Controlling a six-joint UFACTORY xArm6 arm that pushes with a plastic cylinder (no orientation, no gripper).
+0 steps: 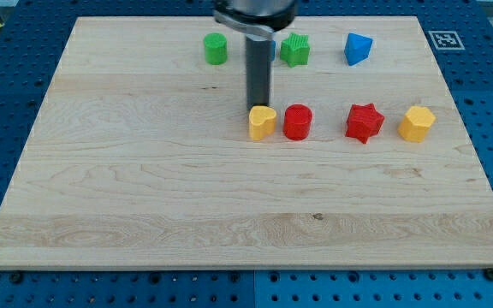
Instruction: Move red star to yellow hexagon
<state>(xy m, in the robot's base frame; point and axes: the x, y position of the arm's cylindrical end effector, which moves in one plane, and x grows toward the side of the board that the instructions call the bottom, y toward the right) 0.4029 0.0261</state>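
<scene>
The red star lies on the wooden board at the view's right, just left of the yellow hexagon, with a small gap between them. My tip stands near the board's middle top, right behind a yellow heart-shaped block and seemingly touching its upper edge. The tip is well to the left of the red star, with a red cylinder in between.
A green cylinder, a green star-like block and a blue block stand in a row near the board's top edge. A blue pegboard table surrounds the board.
</scene>
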